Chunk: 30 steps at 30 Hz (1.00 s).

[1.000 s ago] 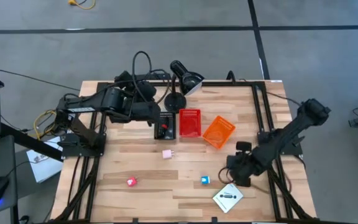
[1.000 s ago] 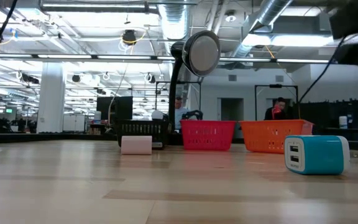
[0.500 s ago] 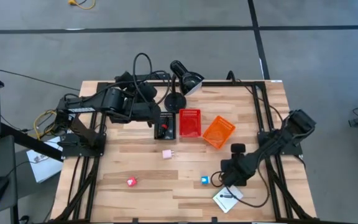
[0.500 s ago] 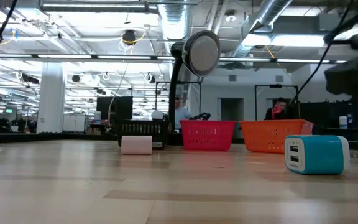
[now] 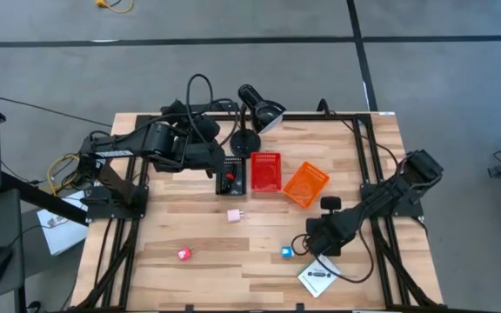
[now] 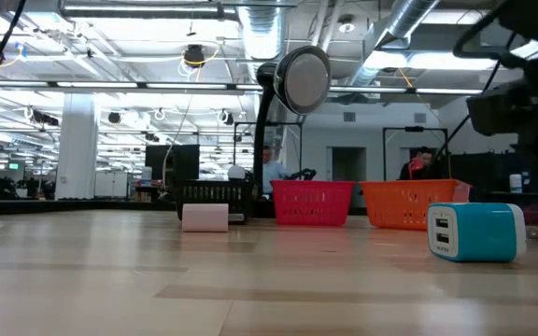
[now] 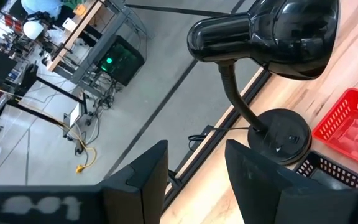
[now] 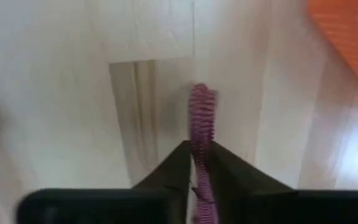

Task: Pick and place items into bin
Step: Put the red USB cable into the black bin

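Observation:
My right gripper (image 5: 326, 223) hovers near the table's front right, just right of the blue cube (image 5: 286, 252), and is shut on a dark maroon ribbed stick-like tool (image 8: 201, 118). A white card (image 5: 318, 278) lies in front of it. A white-pink piece (image 5: 234, 215) and a red-pink piece (image 5: 183, 254) lie on the table farther left. My left gripper (image 7: 196, 165) is open at the back, by the black bin (image 5: 230, 179) and the desk lamp (image 5: 252, 113). My right gripper pinches the ribbed maroon tool (image 8: 199, 163) between its two fingers. The fingers lie along the tool, and its free end (image 8: 200, 98) sticks out past the fingertips (image 8: 180, 158) over the wood. Whether that end touches the table cannot be told.
Three bins stand in a row at mid-table: the black one, a red one (image 5: 265, 171) and a tilted orange one (image 5: 306, 184). The lamp's round base (image 7: 281, 134) stands just behind them. Bare wood lies between the bins and the front edge.
My right gripper has moved toward the table's left, closer to the blue cube. The ribbed tool that lay at the right edge of the low view a second ago is gone from that spot on the table.

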Tool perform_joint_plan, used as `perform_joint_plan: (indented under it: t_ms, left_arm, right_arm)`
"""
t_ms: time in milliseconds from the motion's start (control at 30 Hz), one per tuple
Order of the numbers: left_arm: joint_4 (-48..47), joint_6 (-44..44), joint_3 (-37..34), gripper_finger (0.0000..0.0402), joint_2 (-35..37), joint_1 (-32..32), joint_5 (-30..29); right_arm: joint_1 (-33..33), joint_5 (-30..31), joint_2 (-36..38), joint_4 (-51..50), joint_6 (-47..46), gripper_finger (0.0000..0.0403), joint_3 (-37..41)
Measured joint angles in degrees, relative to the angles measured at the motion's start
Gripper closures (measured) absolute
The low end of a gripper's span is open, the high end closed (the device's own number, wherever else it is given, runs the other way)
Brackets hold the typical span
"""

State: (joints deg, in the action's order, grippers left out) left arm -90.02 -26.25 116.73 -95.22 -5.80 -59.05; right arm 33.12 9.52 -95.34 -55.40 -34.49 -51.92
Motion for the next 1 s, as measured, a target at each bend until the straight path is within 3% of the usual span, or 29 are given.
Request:
perform_joint_plan:
  t_ms: [67,200,300,467,533,733,933,1000]
  left_arm:
    - [0.00,1.12,0.00,0.0251,0.00,0.00,-0.15]
    - [0.01,2.44,0.00,0.0251,0.00,-0.01,-0.52]
    - [0.00,3.15,0.00,0.0251,0.00,-0.01,-1.83]
    - [0.02,3.18,0.00,0.0251,0.00,0.00,-1.92]
    - [0.00,3.18,0.00,0.0251,0.00,0.00,-1.93]
    - [0.02,3.19,0.00,0.0251,0.00,0.00,-1.97]
    - [0.01,4.13,0.00,0.0251,0.00,0.00,-2.85]
    - [0.00,4.79,0.00,0.0251,0.00,0.00,-3.19]
  right_arm:
    - [-0.25,0.10,1.51,1.26,0.63,0.0393,-0.05]
    - [-0.28,4.57,5.76,8.05,6.56,0.0387,-1.34]
    - [-0.92,10.64,9.44,13.93,11.45,0.0396,-2.75]
    - [-3.80,26.20,15.64,28.89,12.94,0.0390,-4.66]
    - [-5.97,28.66,17.62,36.60,15.00,0.0392,-4.72]
    - [-16.96,27.89,17.93,56.64,13.84,0.0392,-4.70]
    - [-28.06,13.30,9.18,74.37,9.59,0.0398,-4.70]
    - [-30.94,12.63,5.17,77.58,7.54,0.0397,-4.70]
